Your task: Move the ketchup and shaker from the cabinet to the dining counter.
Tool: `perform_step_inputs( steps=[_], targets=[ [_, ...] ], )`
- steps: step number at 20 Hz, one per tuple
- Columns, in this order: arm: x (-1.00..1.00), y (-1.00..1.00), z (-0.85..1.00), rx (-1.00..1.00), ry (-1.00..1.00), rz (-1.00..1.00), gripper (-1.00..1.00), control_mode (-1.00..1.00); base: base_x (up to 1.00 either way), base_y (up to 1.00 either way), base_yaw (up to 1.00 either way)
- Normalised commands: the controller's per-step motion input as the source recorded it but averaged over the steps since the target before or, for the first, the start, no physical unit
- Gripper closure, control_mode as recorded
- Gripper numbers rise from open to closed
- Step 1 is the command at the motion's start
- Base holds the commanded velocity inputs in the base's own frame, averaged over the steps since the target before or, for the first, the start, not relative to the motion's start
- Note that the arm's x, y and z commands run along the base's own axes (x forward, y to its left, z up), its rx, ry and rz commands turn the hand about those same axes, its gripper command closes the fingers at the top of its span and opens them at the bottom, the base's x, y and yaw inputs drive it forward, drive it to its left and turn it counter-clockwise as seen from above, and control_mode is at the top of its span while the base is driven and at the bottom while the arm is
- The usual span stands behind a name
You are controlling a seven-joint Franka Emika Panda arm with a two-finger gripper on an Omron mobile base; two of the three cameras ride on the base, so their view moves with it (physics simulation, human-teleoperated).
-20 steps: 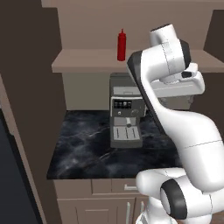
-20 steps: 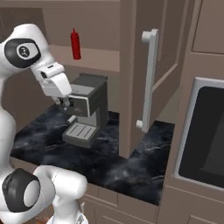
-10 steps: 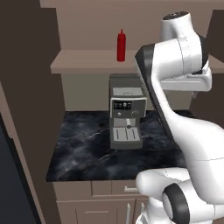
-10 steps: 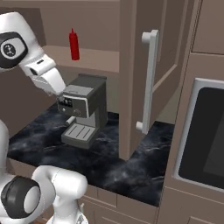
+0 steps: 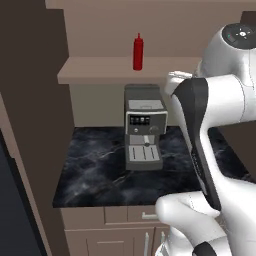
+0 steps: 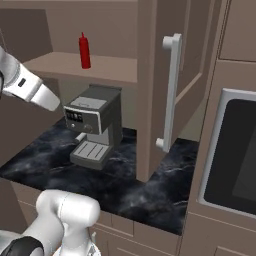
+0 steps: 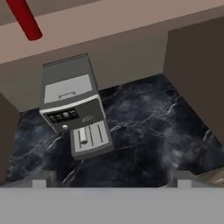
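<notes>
Raised since the earlier frame, the arm's gripper (image 7: 111,181) hangs spread wide, empty. On the cabinet (image 5: 100,70) shelf stands the ketchup (image 5: 138,52), slender, red, upright.

No legible text anywhere.

kitchen, apparently: coffee machine (image 5: 144,129), cabinet (image 6: 150,90)
</notes>
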Motion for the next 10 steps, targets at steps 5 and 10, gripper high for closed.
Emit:
perform_step_inputs(
  steps=[5, 10],
  targets=[
    [0.55, 0.71, 0.59, -0.08, -0.17, 0.15, -1.00, -1.00, 0.00, 0.00, 0.00],
    [0.73, 0.46, 0.69, -0.17, -0.04, 0.05, -1.00, -1.00, 0.00, 0.00, 0.00]
  ],
)
